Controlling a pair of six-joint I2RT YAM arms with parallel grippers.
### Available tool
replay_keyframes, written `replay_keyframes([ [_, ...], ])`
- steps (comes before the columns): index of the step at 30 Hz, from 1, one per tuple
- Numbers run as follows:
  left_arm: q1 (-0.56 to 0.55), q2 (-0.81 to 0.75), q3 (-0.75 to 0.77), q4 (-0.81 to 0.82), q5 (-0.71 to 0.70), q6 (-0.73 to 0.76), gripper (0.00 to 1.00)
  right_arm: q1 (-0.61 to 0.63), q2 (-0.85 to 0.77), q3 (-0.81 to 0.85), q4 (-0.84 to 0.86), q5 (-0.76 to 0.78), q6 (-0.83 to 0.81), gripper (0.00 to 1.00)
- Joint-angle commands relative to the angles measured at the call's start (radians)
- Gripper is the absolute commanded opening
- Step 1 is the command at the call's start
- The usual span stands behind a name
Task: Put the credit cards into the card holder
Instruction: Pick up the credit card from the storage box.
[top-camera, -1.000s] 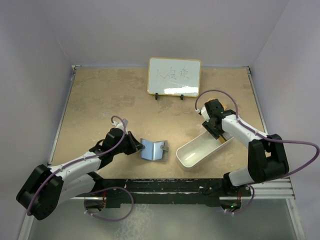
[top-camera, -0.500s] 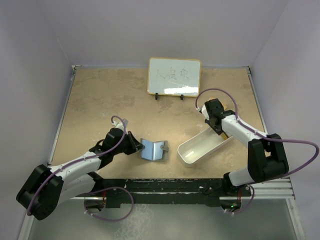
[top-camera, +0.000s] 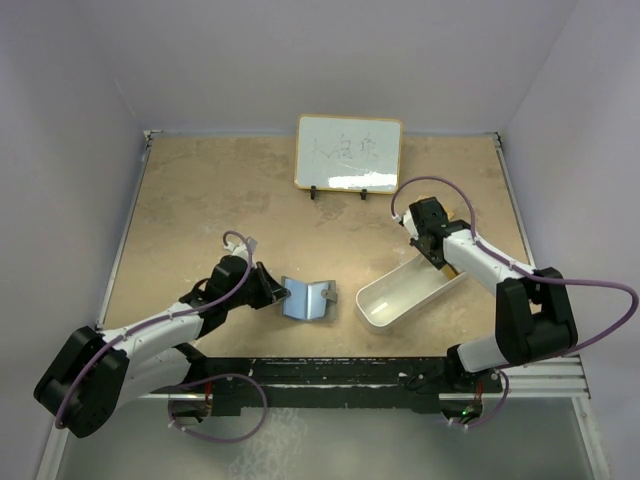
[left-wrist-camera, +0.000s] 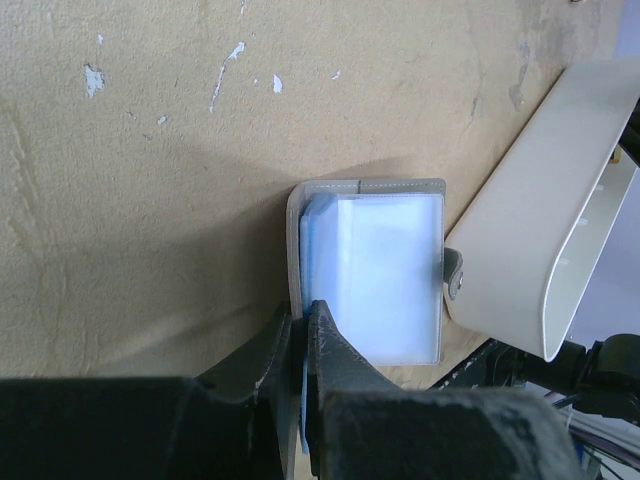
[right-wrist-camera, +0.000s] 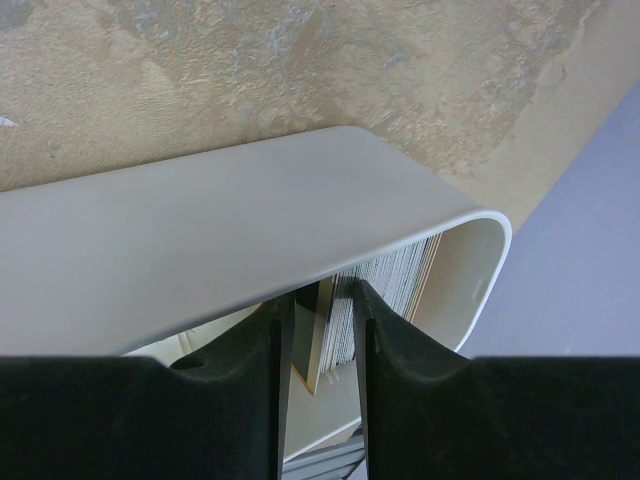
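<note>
Tan table (top-camera: 200, 200), card holder (left-wrist-camera: 380, 270) edge clamped in left jaws

Even soft overhead light, whiteboard (top-camera: 349, 152) glare, wrist views' near foreground blurred

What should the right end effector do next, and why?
The right end effector should probably close and lift: the orange-gold card stands on edge between its fingers in the white tray, while the left end effector pinches the open card holder, the blue sleeves inside.
</note>
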Motion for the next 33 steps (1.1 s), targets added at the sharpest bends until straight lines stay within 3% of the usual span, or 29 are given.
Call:
replay_keyframes([
  [1, 0.004, -0.002, 0.003, 0.044, 0.017, 0.012, 0.00, -0.006, -0.008, 0.034, -0.022, 0.022, 0.014, 0.31],
  [18, 0.004, -0.009, 0.008, 0.027, 0.022, 0.021, 0.00, -0.004, -0.016, 0.070, -0.068, 0.036, 0.034, 0.22],
  [27, 0.004, -0.008, 0.012, 0.023, 0.020, 0.021, 0.00, -0.004, -0.006, 0.123, -0.134, 0.028, 0.047, 0.04],
  [33, 0.004, 0.007, 0.021, 0.011, 0.037, 0.040, 0.00, -0.003, -0.028, 0.130, -0.188, -0.043, 0.074, 0.00],
])
